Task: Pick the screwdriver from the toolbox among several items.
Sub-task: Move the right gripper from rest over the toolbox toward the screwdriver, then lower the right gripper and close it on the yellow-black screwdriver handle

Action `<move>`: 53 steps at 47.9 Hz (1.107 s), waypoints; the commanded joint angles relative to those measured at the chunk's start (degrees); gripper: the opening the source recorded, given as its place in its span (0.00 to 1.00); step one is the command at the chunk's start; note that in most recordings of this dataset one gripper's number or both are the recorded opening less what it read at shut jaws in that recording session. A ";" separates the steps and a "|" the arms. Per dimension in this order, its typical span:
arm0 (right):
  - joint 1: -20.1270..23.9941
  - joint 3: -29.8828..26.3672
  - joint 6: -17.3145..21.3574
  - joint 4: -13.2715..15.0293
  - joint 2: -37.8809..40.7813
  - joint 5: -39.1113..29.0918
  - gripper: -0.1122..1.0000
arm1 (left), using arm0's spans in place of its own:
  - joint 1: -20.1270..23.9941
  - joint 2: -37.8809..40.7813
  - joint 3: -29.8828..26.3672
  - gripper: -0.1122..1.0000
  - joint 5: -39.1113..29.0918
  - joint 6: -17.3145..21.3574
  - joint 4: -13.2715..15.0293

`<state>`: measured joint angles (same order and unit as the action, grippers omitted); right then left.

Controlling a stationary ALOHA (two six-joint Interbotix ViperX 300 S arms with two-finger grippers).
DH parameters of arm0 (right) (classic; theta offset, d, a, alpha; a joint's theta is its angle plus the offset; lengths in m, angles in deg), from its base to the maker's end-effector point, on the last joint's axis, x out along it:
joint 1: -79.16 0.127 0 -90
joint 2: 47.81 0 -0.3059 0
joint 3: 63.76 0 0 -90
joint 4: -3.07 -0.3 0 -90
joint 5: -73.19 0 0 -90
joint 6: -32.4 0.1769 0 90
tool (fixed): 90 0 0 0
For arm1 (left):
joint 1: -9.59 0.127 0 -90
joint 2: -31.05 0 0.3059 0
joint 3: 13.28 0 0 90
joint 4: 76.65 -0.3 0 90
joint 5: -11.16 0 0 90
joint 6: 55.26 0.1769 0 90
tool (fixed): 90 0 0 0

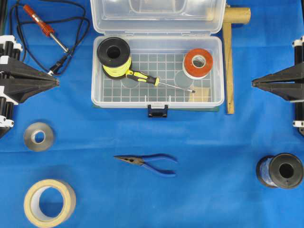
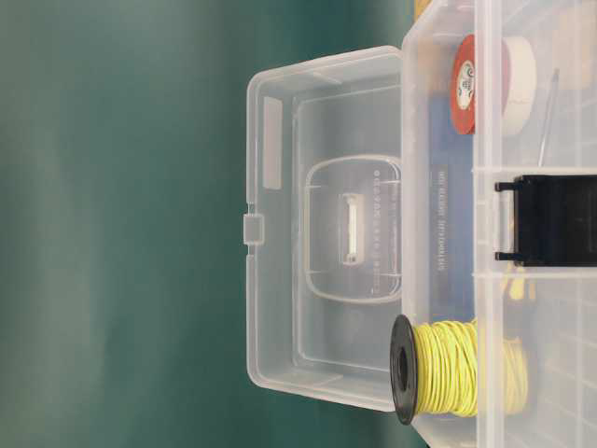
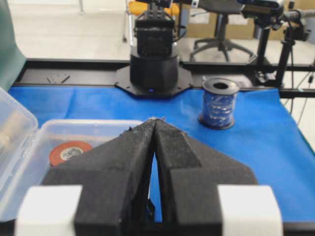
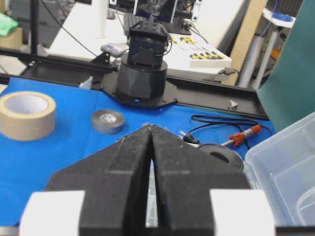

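Note:
The screwdriver (image 1: 142,77), with a yellow-and-black handle and a thin silver shaft, lies on the gridded floor of the clear toolbox (image 1: 97,71), between a yellow wire spool (image 1: 114,57) and a red-and-white tape roll (image 1: 198,63). The toolbox lid is open. My left gripper (image 1: 58,82) is shut and empty at the left edge, level with the box and well apart from it. My right gripper (image 1: 253,83) is shut and empty at the right edge. In the wrist views the fingertips (image 3: 155,121) (image 4: 149,127) meet. The screwdriver's shaft (image 2: 547,117) shows through the box wall in the table-level view.
An orange soldering iron (image 1: 43,27) with black cord lies at back left. Blue-handled pliers (image 1: 148,163) lie in front of the box. A grey tape roll (image 1: 39,136) and a tan tape roll (image 1: 49,202) sit front left. A blue wire spool (image 1: 280,170) sits front right. A wooden stick (image 1: 229,61) lies beside the box.

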<state>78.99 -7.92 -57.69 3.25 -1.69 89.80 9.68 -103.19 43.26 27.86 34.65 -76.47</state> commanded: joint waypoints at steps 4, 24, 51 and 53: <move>-0.70 -3.34 1.67 -2.29 2.29 -2.64 0.10 | 0.00 0.44 -1.05 0.10 0.18 0.09 1.76; -9.76 -22.15 9.67 -5.19 21.88 -23.64 0.10 | 0.18 0.70 -0.97 0.10 0.18 -0.09 1.76; -15.21 -47.02 12.22 -4.75 54.49 -44.12 0.72 | 2.90 0.97 -0.70 0.10 -0.62 0.00 1.76; -15.21 -48.34 12.13 -4.83 56.78 -45.26 0.71 | 2.99 0.97 -0.62 0.10 -0.70 0.00 1.76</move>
<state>63.96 -52.83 -45.56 -1.59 52.54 46.20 12.40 -102.66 43.35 26.98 34.65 -74.71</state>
